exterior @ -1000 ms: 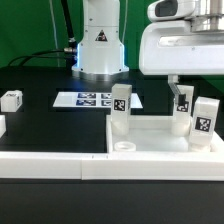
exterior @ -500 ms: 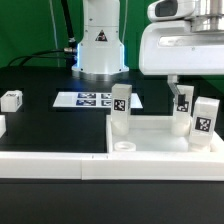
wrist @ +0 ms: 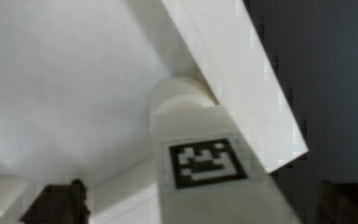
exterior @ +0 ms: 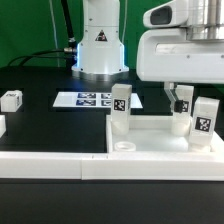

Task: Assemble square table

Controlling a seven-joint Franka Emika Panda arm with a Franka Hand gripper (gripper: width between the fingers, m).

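The white square tabletop slab [exterior: 155, 135] lies at the exterior view's right, with an empty round socket [exterior: 124, 146] at its near corner. Three tagged white legs stand upright on it: one at the left corner [exterior: 120, 108], one at the back [exterior: 182, 113] and one at the right [exterior: 205, 122]. My gripper [exterior: 181, 97] hangs over the right leg with its dark fingers either side of the leg's top. In the wrist view that leg [wrist: 202, 150] runs between the fingers [wrist: 60, 205], with gaps on both sides. The gripper [wrist: 202, 212] is open.
A loose tagged leg [exterior: 12, 99] lies on the black table at the exterior view's left. The marker board [exterior: 90, 100] lies in front of the robot base [exterior: 100, 45]. A long low white border wall [exterior: 50, 165] runs along the near side.
The hand has shifted slightly toward the exterior view's left above the right leg. The legs and slab have not moved.
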